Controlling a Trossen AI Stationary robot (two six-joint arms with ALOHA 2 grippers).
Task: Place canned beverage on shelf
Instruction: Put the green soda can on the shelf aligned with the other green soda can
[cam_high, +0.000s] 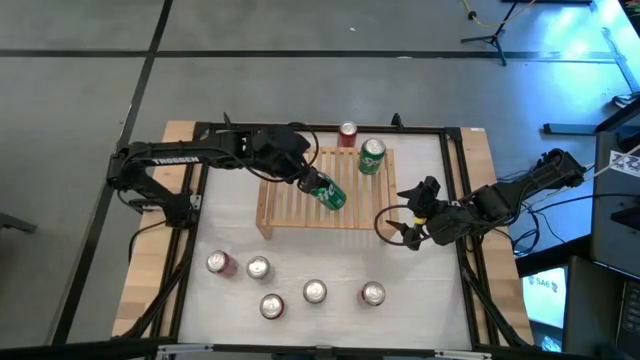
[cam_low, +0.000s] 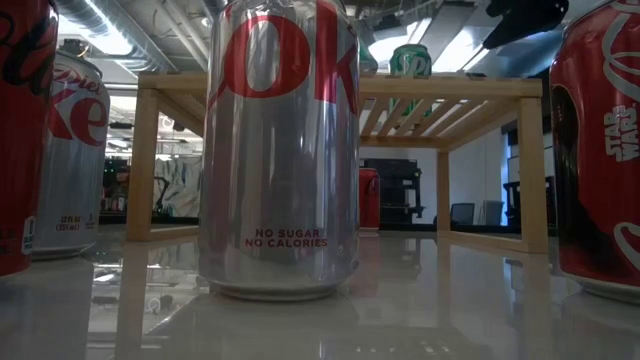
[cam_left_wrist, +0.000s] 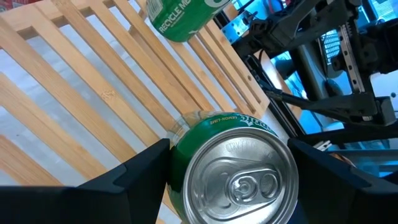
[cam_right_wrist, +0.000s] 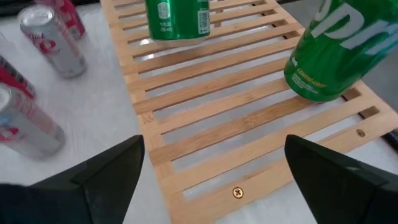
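Observation:
The shelf (cam_high: 300, 205) is a low rack of light wooden slats in the middle of the table. My left gripper (cam_high: 322, 188) reaches over it from the left and is shut on a green can (cam_left_wrist: 236, 168). A second green can (cam_high: 372, 157) stands on its base at the shelf's far right corner. A red can (cam_high: 348, 133) stands on the table behind the shelf. My right gripper (cam_high: 412, 215) hangs open just off the shelf's right end, with nothing between its fingers (cam_right_wrist: 112, 168). My left gripper pinches the green can between its two fingers, one on each side of the can's wall (cam_left_wrist: 176, 163) near the top rim. The fingers (cam_left_wrist: 140, 171) come slanting down from the table's left. The can is tilted over the slats; whether its base touches them I cannot tell.
Several red and silver cans (cam_high: 272, 305) stand on the table in front of the shelf: (cam_high: 220, 263), (cam_high: 258, 268),, (cam_high: 315, 292), (cam_high: 372, 294). The low view shows them close up, a silver one (cam_low: 280, 150) foremost. Bare slats (cam_right_wrist: 205, 93) lie left of the held can.

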